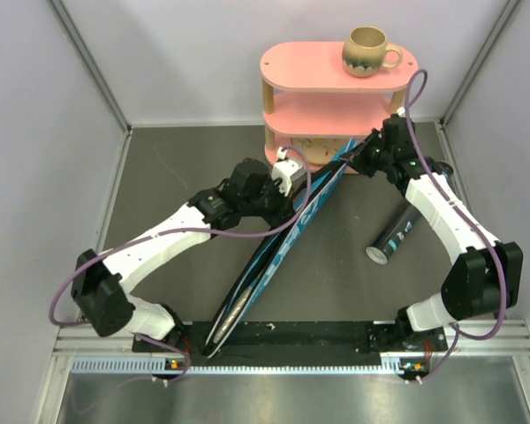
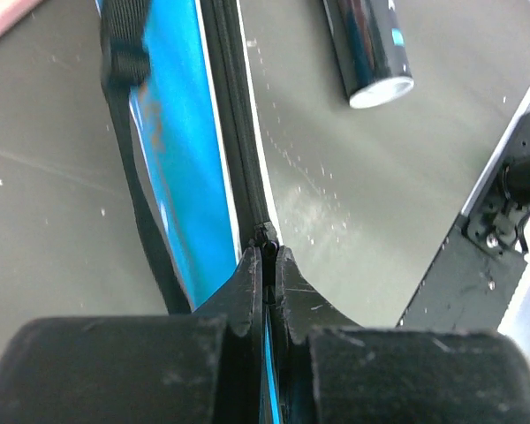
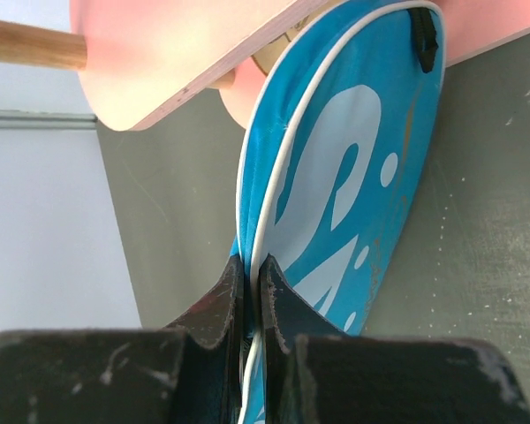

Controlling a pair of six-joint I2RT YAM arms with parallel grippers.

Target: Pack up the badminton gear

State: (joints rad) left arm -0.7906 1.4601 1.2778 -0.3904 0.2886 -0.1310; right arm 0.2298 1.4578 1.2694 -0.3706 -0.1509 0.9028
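Blue racket cover (image 1: 283, 238), its white lettering too partial to read, stands slanted from the dark grey worktop's (image 1: 185, 168) near edge to the pink shelf (image 1: 327, 97) at the far edge, left gripper (image 2: 268, 265) clenched on its zip (image 2: 234, 132), right gripper (image 3: 252, 274) clamping its rim, black tube (image 1: 393, 237) lying nearer the right edge.

Lighting was bright, diffuse, overhead; shadows soft. Glare streaked the black tube (image 2: 368, 44). Wrist-view foregrounds were blurred.

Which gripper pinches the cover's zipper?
The left gripper; its jaws close on the zipper pull. The right gripper clamps the rim of the cover.
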